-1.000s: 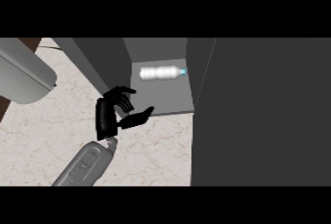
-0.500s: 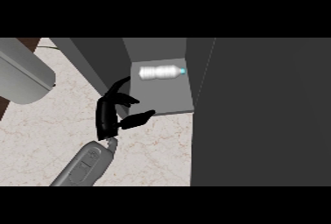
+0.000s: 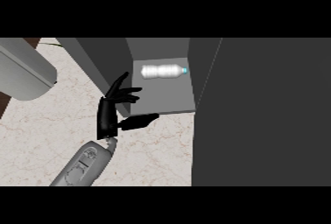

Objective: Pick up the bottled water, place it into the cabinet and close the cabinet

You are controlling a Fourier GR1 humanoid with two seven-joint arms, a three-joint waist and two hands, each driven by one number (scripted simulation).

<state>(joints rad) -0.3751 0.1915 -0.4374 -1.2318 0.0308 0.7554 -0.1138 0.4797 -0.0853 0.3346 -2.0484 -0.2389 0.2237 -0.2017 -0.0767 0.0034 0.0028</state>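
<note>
While empty: hand [image 3: 108, 116] wide open, by cabinet [image 3: 161, 98].

1 head view, steeply down onto counter [image 3: 39, 144] and open cabinet [image 3: 161, 96], close range.

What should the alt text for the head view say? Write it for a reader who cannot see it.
A bottled water lies on its side inside an open grey cabinet on a marble counter. One black hand, fingers open, is at the cabinet's left edge, holding nothing. A large dark panel fills the right side.
</note>
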